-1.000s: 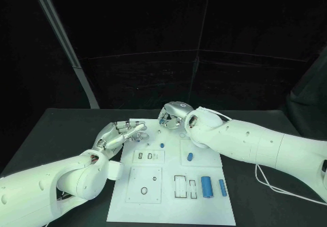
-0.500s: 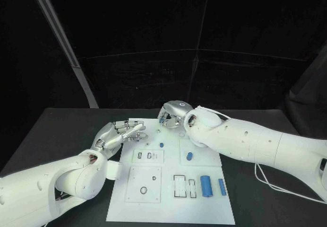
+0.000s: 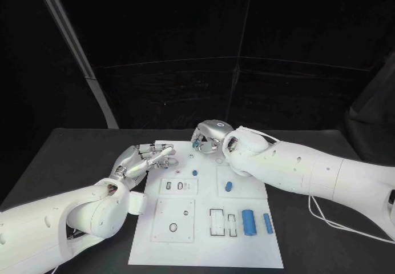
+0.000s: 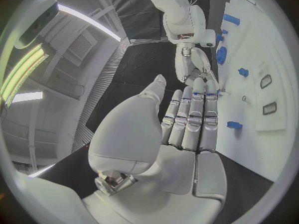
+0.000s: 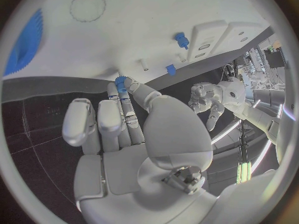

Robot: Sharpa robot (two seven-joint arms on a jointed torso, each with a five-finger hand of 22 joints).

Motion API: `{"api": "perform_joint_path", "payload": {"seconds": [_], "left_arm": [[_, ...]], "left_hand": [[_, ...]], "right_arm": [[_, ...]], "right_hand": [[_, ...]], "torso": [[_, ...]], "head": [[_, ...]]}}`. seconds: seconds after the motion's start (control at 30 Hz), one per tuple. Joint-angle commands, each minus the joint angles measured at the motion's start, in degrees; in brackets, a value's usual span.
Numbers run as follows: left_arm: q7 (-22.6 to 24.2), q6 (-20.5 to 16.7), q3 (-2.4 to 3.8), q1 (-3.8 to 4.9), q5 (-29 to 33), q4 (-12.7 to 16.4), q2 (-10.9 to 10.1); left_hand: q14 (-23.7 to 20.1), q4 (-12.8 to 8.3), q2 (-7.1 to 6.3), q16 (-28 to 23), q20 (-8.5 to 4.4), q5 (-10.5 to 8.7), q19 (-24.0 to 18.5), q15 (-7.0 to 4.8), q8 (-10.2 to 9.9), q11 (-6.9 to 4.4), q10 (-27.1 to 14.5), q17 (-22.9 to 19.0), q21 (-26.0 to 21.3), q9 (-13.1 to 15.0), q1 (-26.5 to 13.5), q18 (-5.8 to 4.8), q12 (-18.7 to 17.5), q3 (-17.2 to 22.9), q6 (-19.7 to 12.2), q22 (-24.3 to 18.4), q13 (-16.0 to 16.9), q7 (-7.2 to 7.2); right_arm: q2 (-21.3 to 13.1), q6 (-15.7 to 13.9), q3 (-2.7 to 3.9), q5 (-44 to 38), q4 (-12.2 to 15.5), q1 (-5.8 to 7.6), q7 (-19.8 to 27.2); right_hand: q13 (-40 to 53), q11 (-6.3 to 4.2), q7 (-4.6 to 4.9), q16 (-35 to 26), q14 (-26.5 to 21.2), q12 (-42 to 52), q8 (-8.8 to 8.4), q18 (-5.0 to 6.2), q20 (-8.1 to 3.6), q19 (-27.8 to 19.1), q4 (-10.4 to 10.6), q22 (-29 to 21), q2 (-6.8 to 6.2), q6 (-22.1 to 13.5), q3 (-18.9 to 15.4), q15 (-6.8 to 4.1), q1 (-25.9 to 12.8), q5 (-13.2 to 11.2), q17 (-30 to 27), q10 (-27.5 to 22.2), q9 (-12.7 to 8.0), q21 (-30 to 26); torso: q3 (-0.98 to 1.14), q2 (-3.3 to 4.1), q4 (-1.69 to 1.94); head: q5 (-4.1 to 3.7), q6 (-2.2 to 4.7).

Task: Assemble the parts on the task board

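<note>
The white task board lies in the middle of the black table. My right hand hovers over its far end and pinches a small blue part between thumb and fingertip. A blue gear lies flat on the board near that hand. My left hand is at the board's far left corner, its fingers stretched out straight and holding nothing. Two small blue parts sit mid-board. A thick blue cylinder and a thinner one lie at the near right.
Raised white blocks with slots and holes cover the board's left and middle. My right forearm crosses above the board's right far corner. A grey pole leans behind the table at the left.
The whole picture has shifted slightly, so the camera moved. Both hands keep their places at the board's far end, and the right hand still pinches the small blue part.
</note>
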Motion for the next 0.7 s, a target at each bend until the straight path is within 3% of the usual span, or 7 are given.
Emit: {"api": "perform_joint_path", "payload": {"seconds": [0.03,0.47,0.6,0.7], "left_arm": [[-0.26,0.32,0.06,0.10,-0.32,0.02,0.03],[-0.39,0.36,0.06,0.11,-0.32,-0.12,0.06],[-0.42,0.36,0.06,0.12,-0.32,-0.10,0.02],[-0.43,0.37,0.06,0.12,-0.32,-0.11,0.03]], "left_hand": [[0.14,-0.38,0.45,-0.39,-0.06,0.32,0.42,0.24,-0.31,0.38,-0.06,0.03,-0.31,-0.05,-0.35,0.33,-0.38,-0.01,0.28,-0.10,-0.07,0.30],[0.15,-0.41,0.51,-0.42,-0.05,0.32,0.43,0.24,-0.33,0.39,-0.05,0.03,-0.33,-0.05,-0.37,0.33,-0.41,0.01,0.30,-0.12,-0.07,0.31],[0.15,-0.41,0.51,-0.42,-0.05,0.32,0.43,0.24,-0.33,0.39,-0.05,0.03,-0.33,-0.05,-0.37,0.33,-0.41,0.01,0.30,-0.12,-0.07,0.31],[0.15,-0.41,0.51,-0.42,-0.05,0.32,0.43,0.24,-0.33,0.39,-0.05,0.03,-0.33,-0.05,-0.37,0.33,-0.41,0.01,0.30,-0.12,-0.07,0.31]], "right_arm": [[-0.05,1.01,-0.02,-0.28,0.14,-0.01,-0.44],[0.04,0.79,-0.02,-0.15,0.13,-0.01,-0.82],[0.28,0.12,-0.02,0.27,-0.21,-0.01,-1.12],[0.43,-0.19,-0.02,0.83,-0.41,-0.01,-1.17]], "right_hand": [[0.06,-0.17,0.10,0.25,0.52,-0.14,-0.19,-0.78,0.33,-0.10,0.43,-0.03,-0.64,-0.17,0.06,0.44,-0.05,0.09,-0.08,-0.36,0.08,0.27],[0.04,-0.15,0.11,0.14,0.40,-0.21,-0.26,-0.71,0.34,-0.35,0.76,-0.30,-1.19,-0.35,-0.01,0.45,-0.42,0.15,-0.39,-0.52,0.05,0.16],[-0.10,0.20,0.55,-0.78,-0.08,-0.43,-0.50,-0.53,0.51,-1.12,1.41,-1.35,-2.14,-1.62,-0.22,0.78,-1.13,-0.08,-2.03,-1.93,-0.15,-0.34],[-0.23,1.14,1.30,-4.49,-1.76,-0.42,-0.51,0.34,1.12,-4.05,2.12,-5.88,-3.76,-5.54,-1.29,1.55,-1.80,-0.26,-7.80,-6.38,-0.42,-2.57]], "torso": [[-0.02,-0.09,-0.06],[-0.05,-0.08,0.06],[-0.06,-0.06,-0.03],[-0.07,-0.08,-0.02]], "head": [[0.00,-0.14],[-0.16,-0.19],[-0.03,-0.03],[-0.04,-0.03]]}}
